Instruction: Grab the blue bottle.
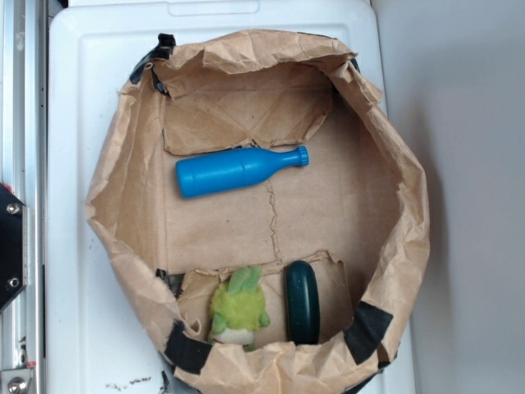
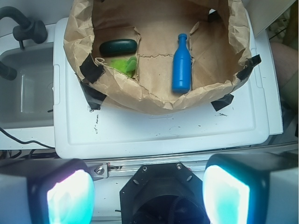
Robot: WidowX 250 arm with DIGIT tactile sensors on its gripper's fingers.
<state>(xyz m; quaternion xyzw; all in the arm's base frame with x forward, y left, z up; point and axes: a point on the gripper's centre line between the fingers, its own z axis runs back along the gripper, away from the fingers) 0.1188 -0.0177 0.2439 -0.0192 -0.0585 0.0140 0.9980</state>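
Wrist view shows the gripper (image 2: pixel 145 186) with fingers spread apart, well short of the blue bottle (image 2: pixel 181 65) lying untouched inside the paper bag (image 2: pixel 140 100), so approach and grasp remain

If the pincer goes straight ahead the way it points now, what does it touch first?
Probably the white lid. The open pincer looks down on that bare surface, short of the paper bag's rim. The blue bottle lies farther on, inside the bag. Depth is unclear, so this is a judgement.
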